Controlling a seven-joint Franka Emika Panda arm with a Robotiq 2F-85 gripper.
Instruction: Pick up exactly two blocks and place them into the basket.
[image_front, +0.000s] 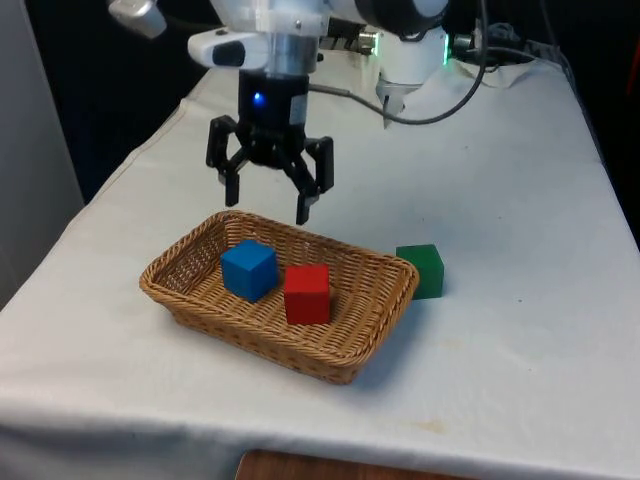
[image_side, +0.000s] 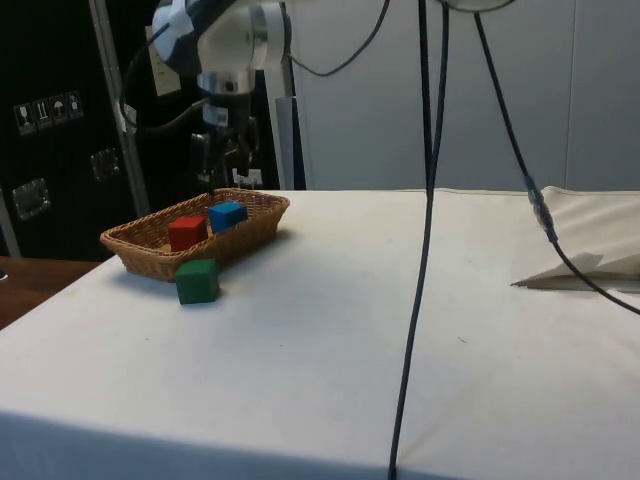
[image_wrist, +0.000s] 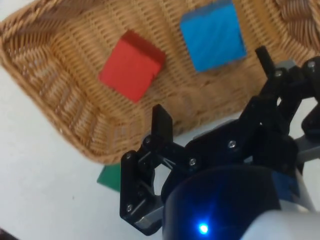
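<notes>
Front view: the gripper (image_front: 268, 201) hangs spread and empty above the far rim of the basket (image_front: 190, 298).
That oblong woven wicker basket runs its long axis from the front view's left to right; inside lie a smooth blue cube (image_front: 248, 269) and red cube (image_front: 307, 293) side by side, a green cube (image_front: 421, 270) just outside its right end on the table (image_front: 520, 330).

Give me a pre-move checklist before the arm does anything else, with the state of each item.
1. Blue block inside the basket: ok.
2. Red block inside the basket: ok.
3. Exactly two blocks in the basket: ok.
4. Green block left out, on the cloth beside the basket: ok.
5. Gripper open and carrying nothing: ok.
6. Gripper above the basket's far rim, touching nothing: ok.
</notes>
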